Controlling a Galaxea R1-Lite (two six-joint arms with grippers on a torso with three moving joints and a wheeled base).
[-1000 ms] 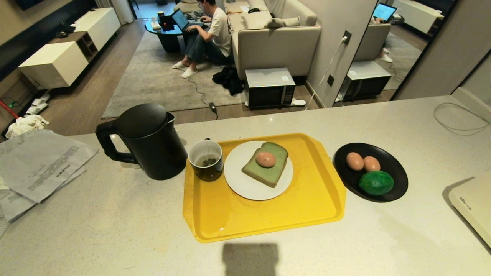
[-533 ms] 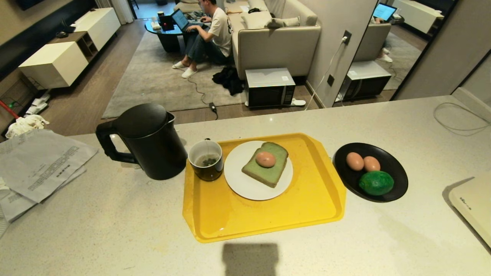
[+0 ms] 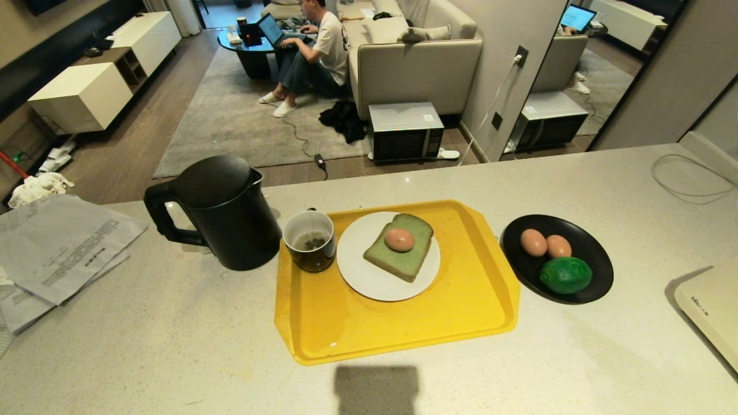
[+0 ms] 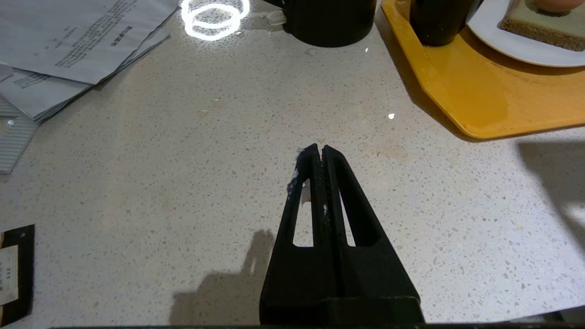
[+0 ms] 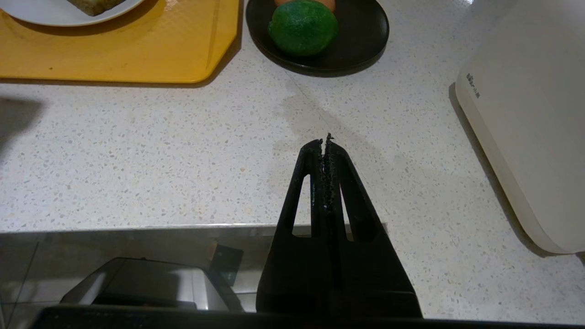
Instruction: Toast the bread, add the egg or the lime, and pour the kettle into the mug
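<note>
The pale green bread point(image 3: 399, 248) lies on a white plate point(image 3: 369, 279) on the yellow tray point(image 3: 403, 323), with one egg point(image 3: 399, 239) resting on top of it. The dark mug point(image 3: 310, 241) stands at the tray's left corner, next to the black kettle point(image 3: 222, 213). To the right, a black dish point(image 3: 594, 259) holds two more eggs point(image 3: 534, 242) and the lime point(image 3: 565, 275). Neither arm shows in the head view. My left gripper point(image 4: 321, 150) is shut and empty over bare counter near the tray's corner. Equally shut and empty, my right gripper point(image 5: 323, 142) hangs near the counter's front edge.
Loose papers point(image 3: 57, 248) lie at the counter's left. A white appliance point(image 3: 712, 305) sits at the right edge, and a cable point(image 3: 692, 178) lies at the far right. Beyond the counter a person sits on the floor by a sofa point(image 3: 415, 57), and a microwave point(image 3: 406, 131) stands on the floor.
</note>
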